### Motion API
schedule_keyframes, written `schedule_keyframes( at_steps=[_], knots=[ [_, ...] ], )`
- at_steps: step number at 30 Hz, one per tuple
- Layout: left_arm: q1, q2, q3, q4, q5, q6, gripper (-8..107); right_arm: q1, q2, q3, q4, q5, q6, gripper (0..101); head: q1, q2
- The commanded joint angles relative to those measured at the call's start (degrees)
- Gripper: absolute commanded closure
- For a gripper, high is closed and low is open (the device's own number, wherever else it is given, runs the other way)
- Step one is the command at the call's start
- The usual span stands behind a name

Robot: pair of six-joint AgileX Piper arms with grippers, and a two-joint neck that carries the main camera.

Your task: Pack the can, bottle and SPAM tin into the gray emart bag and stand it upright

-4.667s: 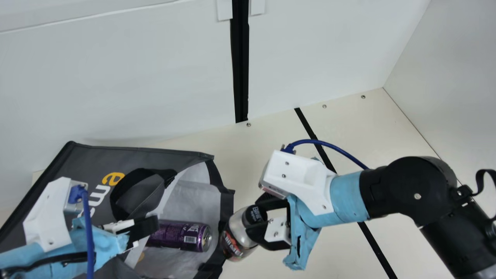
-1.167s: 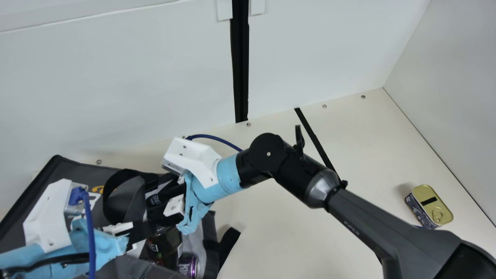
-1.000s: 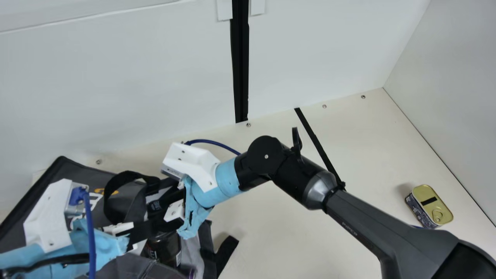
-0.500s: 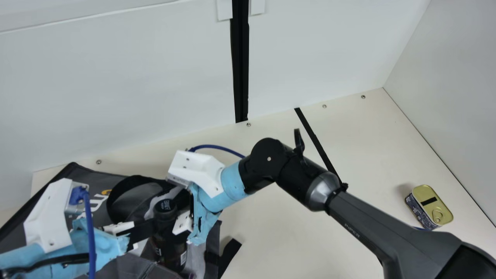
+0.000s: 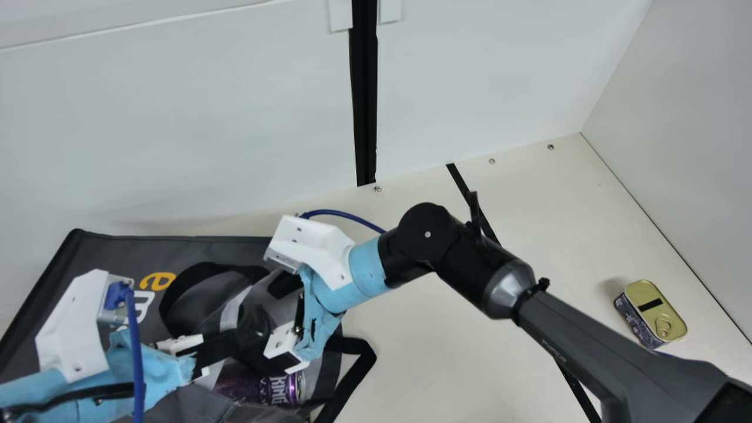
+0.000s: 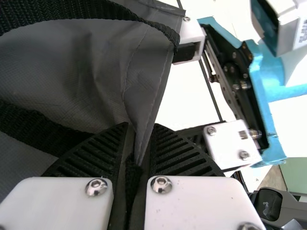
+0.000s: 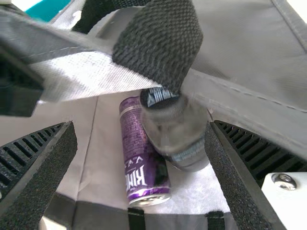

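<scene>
One creased gray bag (image 5: 111,258) is pinched in the ribbed left claw (image 5: 232,341); the right claw (image 5: 264,318) gapes.

Toward four o'clock, a rounded black joint (image 5: 426,234) is joined by a silver collar (image 5: 510,288) to a dark gray link (image 5: 593,343). Toward eight o'clock, a white, screw-dotted housing (image 5: 73,323) is flanked by pale blue wrapping (image 5: 161,370) and a blue cable (image 5: 136,358). The left end effector (image 5: 224,346) is fitted with ribbed black fingers (image 6: 182,153) and white plates (image 6: 196,201).
</scene>
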State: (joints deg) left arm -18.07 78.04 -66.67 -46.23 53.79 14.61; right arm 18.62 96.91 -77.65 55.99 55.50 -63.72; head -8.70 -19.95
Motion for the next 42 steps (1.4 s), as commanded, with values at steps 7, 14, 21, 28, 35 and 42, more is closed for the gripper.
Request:
schedule_keyframes(
  at_steps=[7,14,21,28,35,42],
  knots=[
    [0.0,0.0,0.0,0.0,0.0,0.0,107,-2.6,-2.7,1.8,0.6,2.3,-1.6,6,-1.3,0.0],
    [0.0,0.0,0.0,0.0,0.0,0.0,107,-6.1,-5.9,3.6,1.0,5.3,-3.1,6,-1.3,0.0],
    [0.0,0.0,0.0,0.0,0.0,0.0,107,-10.7,-9.2,5.0,1.0,9.1,-4.3,6,-1.3,0.0],
    [0.0,0.0,0.0,0.0,0.0,0.0,107,-15.6,-12.3,5.5,0.7,12.6,-5.0,6,-1.3,0.0],
    [0.0,0.0,0.0,0.0,0.0,0.0,107,-19.7,-15.0,6.1,0.2,14.4,-5.4,6,-1.3,0.0],
    [0.0,0.0,0.0,0.0,0.0,0.0,107,-23.2,-17.3,7.1,-0.7,14.4,-4.9,6,-1.3,0.0]
  ],
)
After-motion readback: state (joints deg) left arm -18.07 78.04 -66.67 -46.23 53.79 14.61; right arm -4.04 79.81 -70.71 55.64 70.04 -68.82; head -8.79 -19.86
